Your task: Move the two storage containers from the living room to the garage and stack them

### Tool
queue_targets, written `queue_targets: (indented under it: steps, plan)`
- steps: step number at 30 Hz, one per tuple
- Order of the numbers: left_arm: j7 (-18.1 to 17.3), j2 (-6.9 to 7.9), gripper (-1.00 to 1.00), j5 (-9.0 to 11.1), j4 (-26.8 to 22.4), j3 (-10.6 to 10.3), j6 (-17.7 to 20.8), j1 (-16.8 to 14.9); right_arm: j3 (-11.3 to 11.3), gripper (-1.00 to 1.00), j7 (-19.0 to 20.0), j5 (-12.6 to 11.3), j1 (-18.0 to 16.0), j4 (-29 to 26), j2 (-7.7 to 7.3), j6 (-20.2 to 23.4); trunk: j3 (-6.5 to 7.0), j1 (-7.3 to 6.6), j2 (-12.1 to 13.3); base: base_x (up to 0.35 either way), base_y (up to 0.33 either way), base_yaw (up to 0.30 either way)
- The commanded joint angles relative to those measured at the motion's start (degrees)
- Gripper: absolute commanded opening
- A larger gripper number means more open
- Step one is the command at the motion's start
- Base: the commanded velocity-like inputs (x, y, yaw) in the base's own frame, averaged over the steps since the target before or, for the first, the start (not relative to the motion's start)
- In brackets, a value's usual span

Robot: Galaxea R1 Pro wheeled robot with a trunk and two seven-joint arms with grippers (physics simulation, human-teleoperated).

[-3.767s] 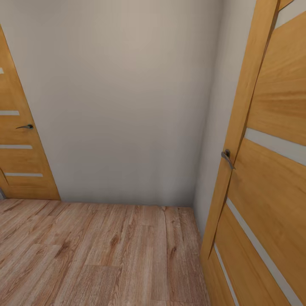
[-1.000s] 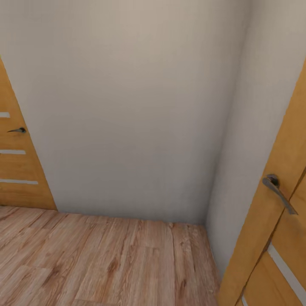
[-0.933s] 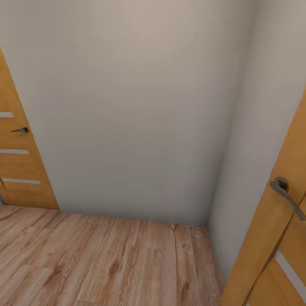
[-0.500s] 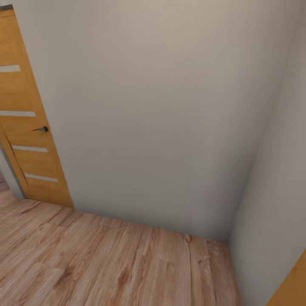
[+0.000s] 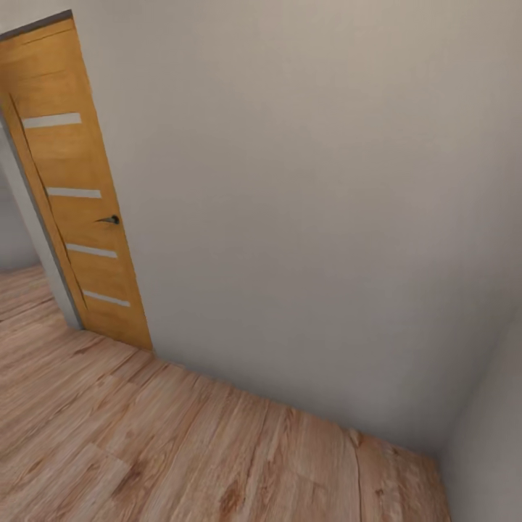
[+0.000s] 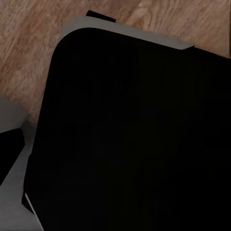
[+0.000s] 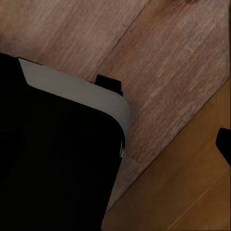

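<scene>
Both wrist views look down on a black, grey-edged body panel point(image 6: 134, 139).

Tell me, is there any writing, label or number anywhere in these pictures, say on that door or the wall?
None: no text can be read.
The orange wood door carries pale stripes and a dark handle, no lettering.
The wall and the wood-plank floor are unmarked.
</scene>
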Motion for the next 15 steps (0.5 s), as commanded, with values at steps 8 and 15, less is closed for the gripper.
queue_targets:
  steps: [8,15]
  plan:
    - [0.0,-0.01,1.00,0.3,0.0,0.0,0.0,0.0,-9.8,1.00,-0.5,-4.1,0.0,0.0,-0.15,-0.3,-0.05,0.03,0.0,0.321,0.000,0.299]
    - [0.0,0.00,1.00,0.3,0.0,0.1,-0.1,0.0,-10.2,1.00,-0.5,-4.1,0.0,0.0,-0.32,-0.2,-0.05,0.03,0.0,0.321,0.000,0.300]
